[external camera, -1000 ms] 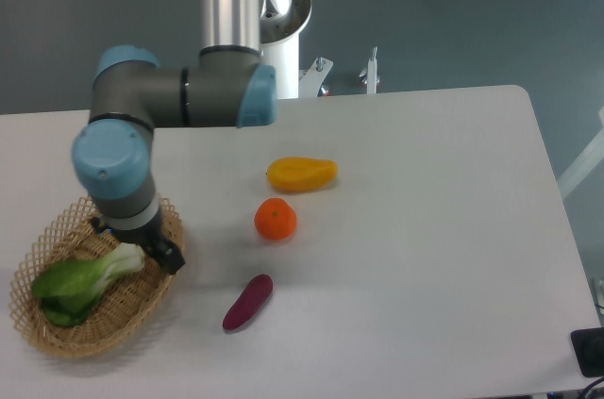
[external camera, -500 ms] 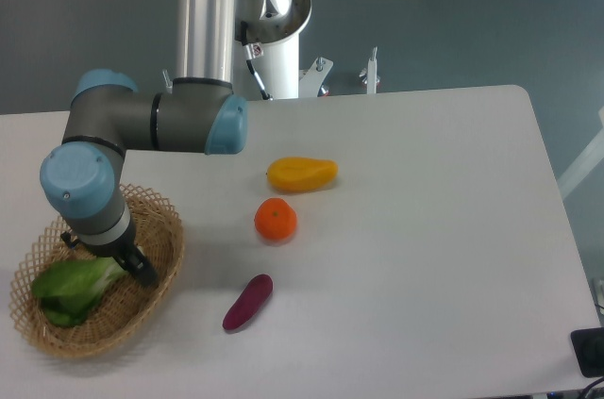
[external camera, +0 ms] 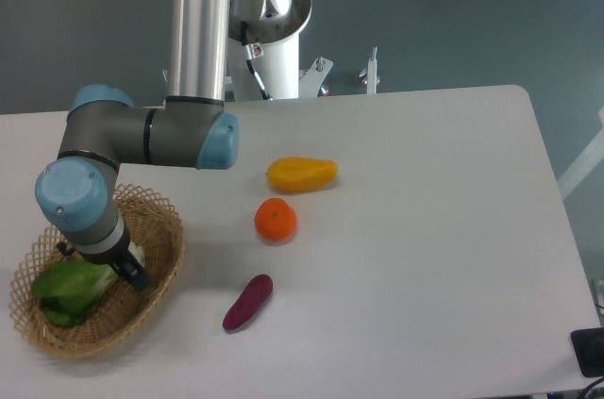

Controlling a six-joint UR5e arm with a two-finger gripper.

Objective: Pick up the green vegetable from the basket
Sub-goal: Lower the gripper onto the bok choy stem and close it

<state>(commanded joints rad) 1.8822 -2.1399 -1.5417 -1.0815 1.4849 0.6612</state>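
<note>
My gripper point(external camera: 121, 267) has dropped lower into the basket point(external camera: 162, 229), over the bok choy point(external camera: 64, 288) stalk; finger opening I cannot tell.

The oval tan woven wicker basket point(external camera: 159, 250) looked rough; the white table point(external camera: 425, 229) was smooth and matt.

Bright even light, soft shadows — slightly blurry, low-resolution
</note>
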